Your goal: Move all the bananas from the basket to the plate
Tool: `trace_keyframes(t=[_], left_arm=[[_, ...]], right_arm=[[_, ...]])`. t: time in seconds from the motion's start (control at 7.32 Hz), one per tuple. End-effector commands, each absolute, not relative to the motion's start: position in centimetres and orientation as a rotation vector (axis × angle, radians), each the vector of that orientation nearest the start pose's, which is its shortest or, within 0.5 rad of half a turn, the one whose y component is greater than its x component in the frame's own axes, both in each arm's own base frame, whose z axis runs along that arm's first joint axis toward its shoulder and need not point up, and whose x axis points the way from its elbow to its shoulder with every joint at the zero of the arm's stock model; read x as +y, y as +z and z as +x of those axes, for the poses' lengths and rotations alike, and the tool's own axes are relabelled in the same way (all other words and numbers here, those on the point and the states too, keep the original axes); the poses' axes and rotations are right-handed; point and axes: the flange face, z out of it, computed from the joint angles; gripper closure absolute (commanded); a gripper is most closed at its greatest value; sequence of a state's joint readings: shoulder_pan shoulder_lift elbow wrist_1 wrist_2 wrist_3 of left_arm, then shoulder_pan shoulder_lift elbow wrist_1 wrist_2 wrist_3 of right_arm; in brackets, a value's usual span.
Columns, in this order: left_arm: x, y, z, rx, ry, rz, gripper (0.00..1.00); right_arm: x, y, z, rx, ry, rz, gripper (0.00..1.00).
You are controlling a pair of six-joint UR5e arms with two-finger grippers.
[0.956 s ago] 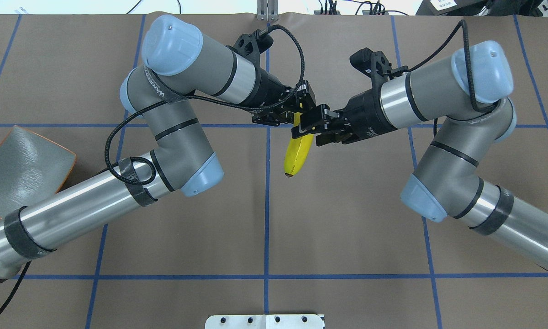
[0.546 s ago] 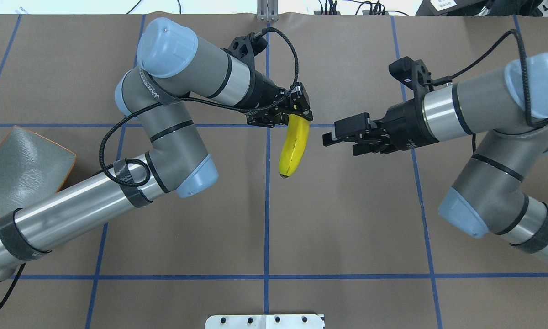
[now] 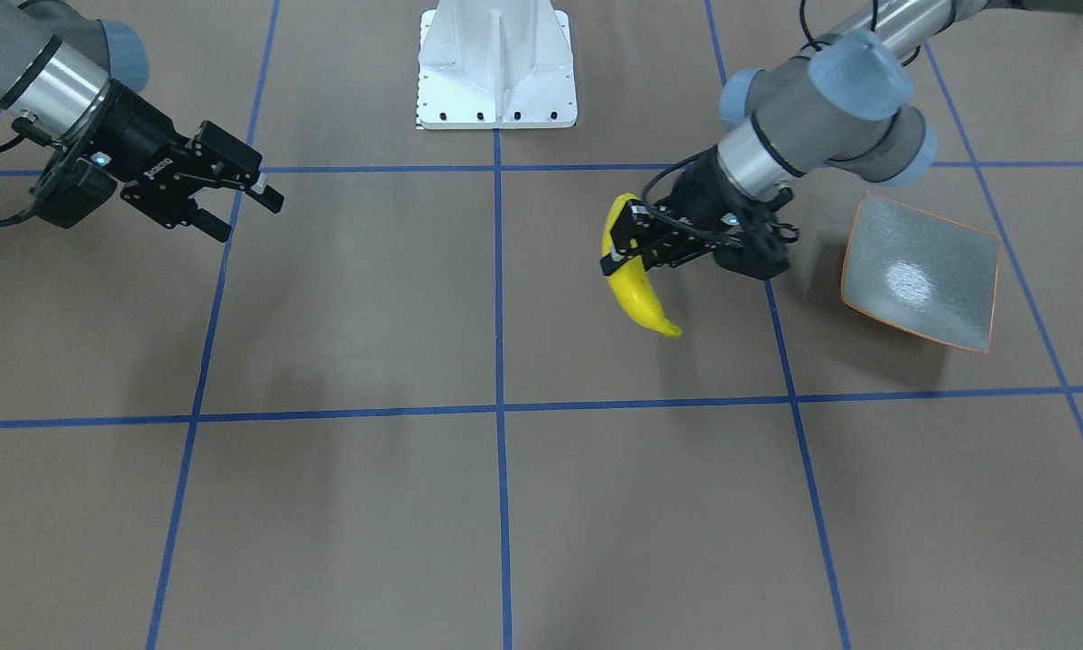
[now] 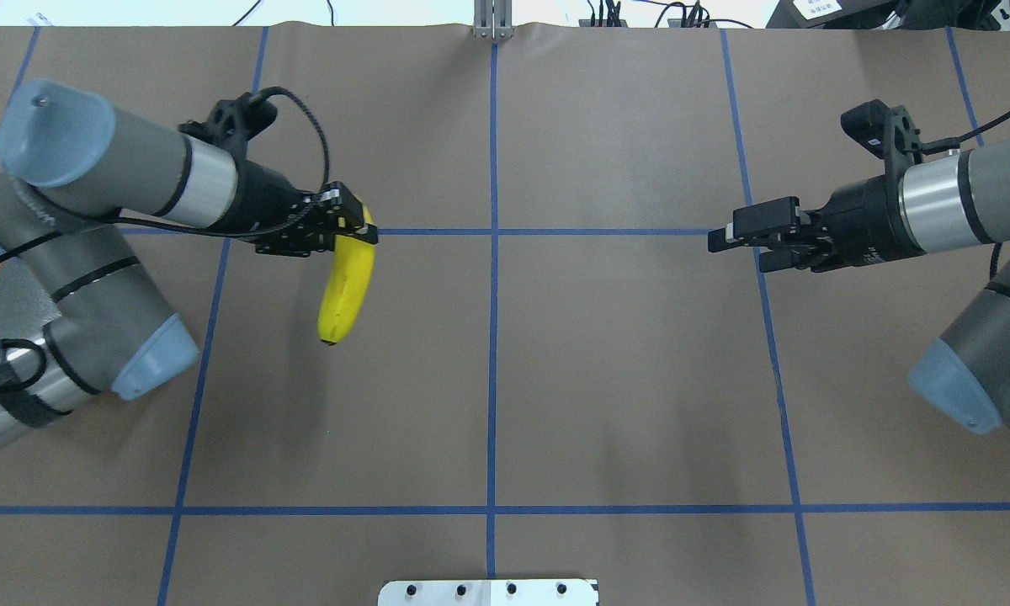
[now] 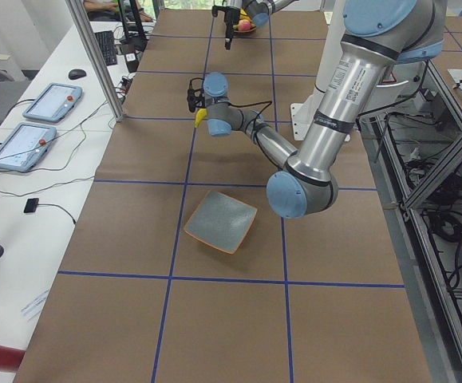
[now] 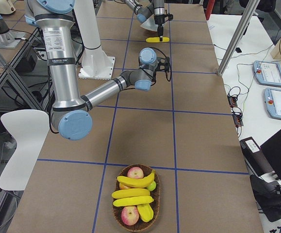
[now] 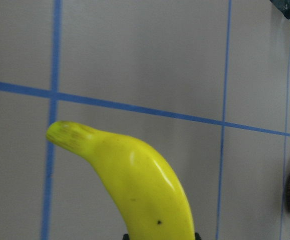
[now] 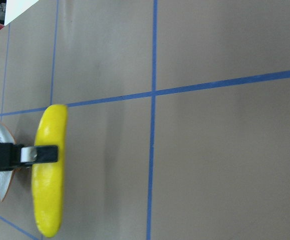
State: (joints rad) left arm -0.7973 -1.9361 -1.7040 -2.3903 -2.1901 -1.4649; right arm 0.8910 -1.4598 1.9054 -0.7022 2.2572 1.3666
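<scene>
Table is brown paper with a blue tape grid. Left arm reaches in over the left half and right arm over the right half.

Basket sits at the table's end on the robot's right. It holds at least three bananas plus some round fruit, so most of the job is not yet done. Plate is at the opposite end, on the robot's left, well apart from the basket. Nothing is on it.

The carried banana is off the table, between the table centre and the plate. It is pinched near its middle and lies about level.

Left gripper is clamped on that banana, one finger on each side, and the hold looks firm. Right gripper has its jaws apart and holds nothing. It hovers above the right half, near nothing.

Step in hand, as I read it: the carry leg for banana one, left arm taking it to the plate.

The next move calls for getting the gripper over the middle of the plate and lowering until the level banana meets the glossy inside. Then release it. The banana is held near its middle, but it could tip over the upturned rim if released high or off-centre. The empty right gripper looks free to go to the basket.
</scene>
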Motion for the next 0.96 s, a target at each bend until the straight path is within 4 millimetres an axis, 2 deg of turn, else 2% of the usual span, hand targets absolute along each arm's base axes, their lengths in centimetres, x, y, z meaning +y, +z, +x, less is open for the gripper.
trace_keyframes(t=[0.0, 0.14, 0.27, 0.41, 0.82], left_arm=[[-45.8, 40.5, 28.8, 1.208, -0.112, 0.170, 1.00], [-45.1, 44.8, 26.4, 1.138, -0.073, 0.198, 1.00], [-45.3, 48.3, 23.1, 1.050, -0.039, 0.232, 1.00], [-46.5, 49.7, 21.3, 0.956, -0.028, 0.223, 1.00], [-46.0, 55.4, 20.3, 0.816, -0.067, 0.183, 1.00]], right_arm=[[-43.8, 35.9, -24.9, -1.328, 0.151, 0.179, 0.00], [-43.9, 36.2, -24.8, -1.321, 0.162, 0.183, 0.00], [-44.0, 36.5, -24.8, -1.317, 0.167, 0.186, 0.00], [-44.0, 36.5, -24.8, -1.315, 0.169, 0.187, 0.00], [-44.4, 37.5, -25.2, -1.298, 0.181, 0.177, 0.00]])
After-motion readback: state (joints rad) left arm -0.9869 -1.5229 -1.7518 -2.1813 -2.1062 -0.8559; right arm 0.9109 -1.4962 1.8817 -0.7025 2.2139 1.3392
